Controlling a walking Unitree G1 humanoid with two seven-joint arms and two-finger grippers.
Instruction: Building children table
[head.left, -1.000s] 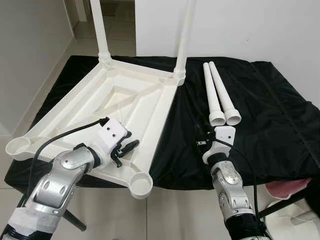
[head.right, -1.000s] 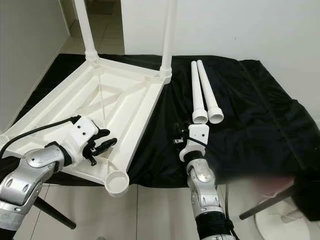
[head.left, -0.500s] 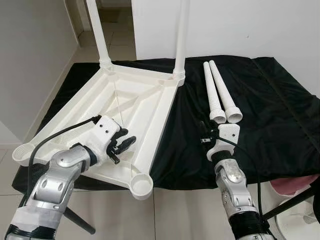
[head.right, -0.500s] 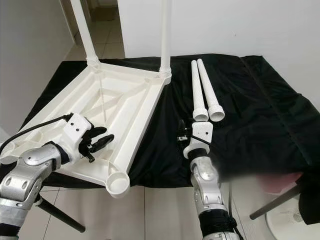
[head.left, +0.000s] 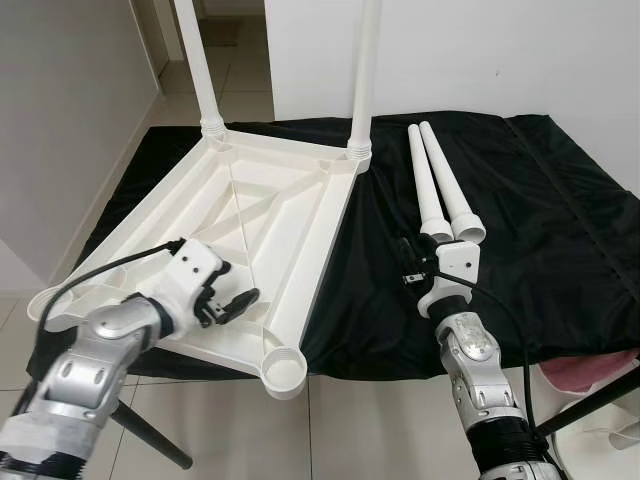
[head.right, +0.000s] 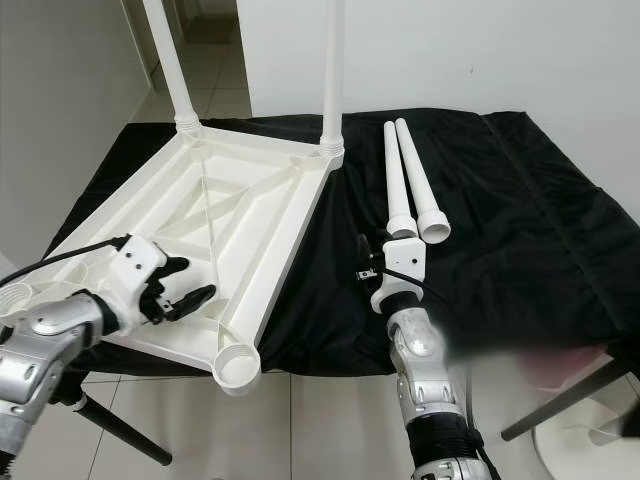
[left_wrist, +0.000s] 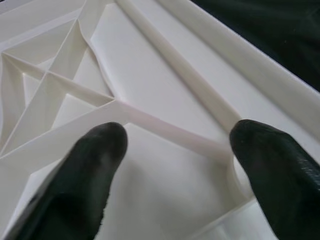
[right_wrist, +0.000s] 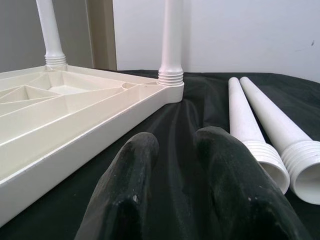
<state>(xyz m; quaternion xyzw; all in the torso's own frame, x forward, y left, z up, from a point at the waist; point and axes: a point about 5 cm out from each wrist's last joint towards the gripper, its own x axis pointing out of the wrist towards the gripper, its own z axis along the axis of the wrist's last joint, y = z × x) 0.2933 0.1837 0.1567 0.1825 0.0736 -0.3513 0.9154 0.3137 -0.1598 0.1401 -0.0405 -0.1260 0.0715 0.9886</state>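
children table top (head.left: 250, 215) lies upside down on black-draped table (head.left: 540, 220), two legs fitted, two loose legs (head.left: 440, 190) and two sockets left; left gripper (head.left: 232, 300) jaws open, right gripper (head.left: 412, 262) jaws nearly closed, nothing held.

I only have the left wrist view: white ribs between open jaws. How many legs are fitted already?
Observer: Two fitted legs stand upright in the far corners of the upturned tabletop.
Operator: Where are the others?
Observer: Two loose legs lie side by side on the black cloth, to the right of the tabletop.
Operator: Is the right gripper on them?
Observer: No, the right gripper is near their wide ends, holding nothing.
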